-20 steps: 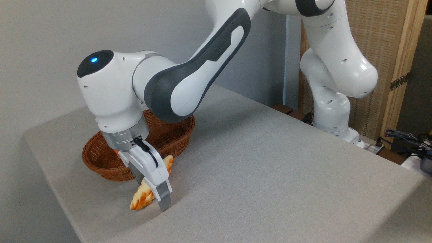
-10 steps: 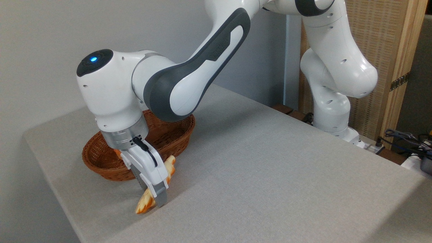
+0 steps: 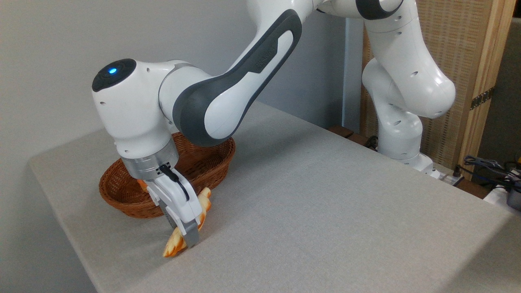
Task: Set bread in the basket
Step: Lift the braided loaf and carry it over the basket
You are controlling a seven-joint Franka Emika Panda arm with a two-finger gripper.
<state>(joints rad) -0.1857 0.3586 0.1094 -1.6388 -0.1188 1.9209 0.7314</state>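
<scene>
You'll find the basket (image 3: pixel 211 162) near the table's (image 3: pixel 325 211) back left corner; the bread (image 3: pixel 175 246) lies just before it (possibly touching its rim), with the tool (image 3: pixel 183 232) astride its middle.

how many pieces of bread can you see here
2. A long braided loaf lies on the table in front of the basket, with the claw closing around its middle. A sliver of an orange piece shows inside the basket; the arm may hide more.

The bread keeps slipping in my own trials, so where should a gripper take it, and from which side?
Across the middle of the bread, from above, as the gripper does: the loaf lies flat on the table, its ends taper.
</scene>
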